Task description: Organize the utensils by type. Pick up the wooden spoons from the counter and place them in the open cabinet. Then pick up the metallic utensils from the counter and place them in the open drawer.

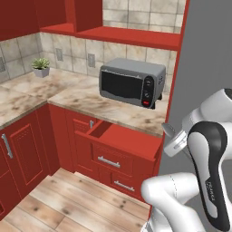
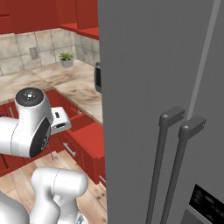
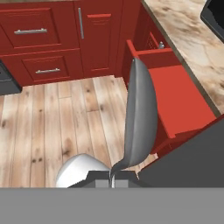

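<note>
A shiny all-silver metal spoon is held pinched in the closed claw, its bowl pointing away. Beyond it, the wide open red drawer is seen.

In the left base view the microwave sits on the counter at centre frame, with the potted plant on the counter at upper left. The open drawer juts out below the counter, lower centre. The refrigerator fills the right side. In the hand view the metal spoon stands at centre, left of the drawer, over the wood floor.
</note>
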Available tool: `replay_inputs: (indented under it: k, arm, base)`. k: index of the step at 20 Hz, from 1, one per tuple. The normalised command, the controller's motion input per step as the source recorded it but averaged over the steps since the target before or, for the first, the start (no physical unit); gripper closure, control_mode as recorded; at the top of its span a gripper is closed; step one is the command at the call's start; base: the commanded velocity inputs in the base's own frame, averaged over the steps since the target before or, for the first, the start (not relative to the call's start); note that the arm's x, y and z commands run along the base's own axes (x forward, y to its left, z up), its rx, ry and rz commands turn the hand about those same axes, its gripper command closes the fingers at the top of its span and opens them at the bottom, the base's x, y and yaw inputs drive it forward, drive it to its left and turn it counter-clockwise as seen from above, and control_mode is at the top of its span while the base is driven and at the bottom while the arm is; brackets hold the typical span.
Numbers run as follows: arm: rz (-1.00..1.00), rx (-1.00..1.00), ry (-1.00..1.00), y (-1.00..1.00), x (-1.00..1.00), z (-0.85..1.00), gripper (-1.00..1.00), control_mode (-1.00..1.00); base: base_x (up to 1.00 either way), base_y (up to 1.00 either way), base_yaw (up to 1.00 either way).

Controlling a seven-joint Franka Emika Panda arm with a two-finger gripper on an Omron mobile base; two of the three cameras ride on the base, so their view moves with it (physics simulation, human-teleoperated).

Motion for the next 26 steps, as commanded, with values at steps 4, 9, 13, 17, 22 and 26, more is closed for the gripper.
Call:
replay_inputs:
  k: [4, 9, 13, 17, 22, 26]
  arm:
    - [0.0, 0.0, 0.0, 0.0, 0.0, 0.0, 1.0, 1.0]
    - [0.0, 0.0, 0.03, 0.0, 0.0, 0.0, 1.0, -1.0]
    - [0.0, 0.0, 0.06, 0.0, 0.21, -0.16, 1.0, -1.0]
    - [0.0, -0.01, 0.01, 0.0, 0.39, -0.36, 1.0, -1.0]
    - [0.0, -0.06, 0.02, 0.02, 0.49, -0.41, 1.0, -1.0]
    - [0.05, -0.16, 0.07, 0.1, 0.56, -0.56, 1.0, -1.0]
  base:
    - [0.0, 0.0, 0.0]
    - [0.02, 0.0, 0.0]
    - [0.0, 0.0, 0.0]
    - [0.0, 0.0, 0.0]
    - [0.0, 0.0, 0.0]
    - [0.0, 0.0, 0.0]
